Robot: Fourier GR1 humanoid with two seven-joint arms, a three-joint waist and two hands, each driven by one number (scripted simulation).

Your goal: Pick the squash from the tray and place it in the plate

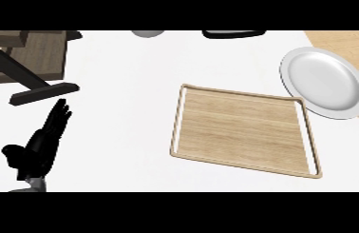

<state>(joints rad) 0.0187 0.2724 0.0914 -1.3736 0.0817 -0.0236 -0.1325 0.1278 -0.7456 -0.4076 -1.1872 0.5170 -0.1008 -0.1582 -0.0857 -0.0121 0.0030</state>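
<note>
You have only the left robot hand (43,139) in view, at the lower left edge of the white surface (126,108), resting with its fingers straight, pointing up the view and holding nothing; the right robot hand does not show at all. The wooden tray (242,130) lies well apart to its right and appears bare, and the white plate (321,80), just beside the tray's far right corner, is bare too. You cannot find the squash anywhere here, so neither its bearing from the hand nor its long axis can be judged.
</note>
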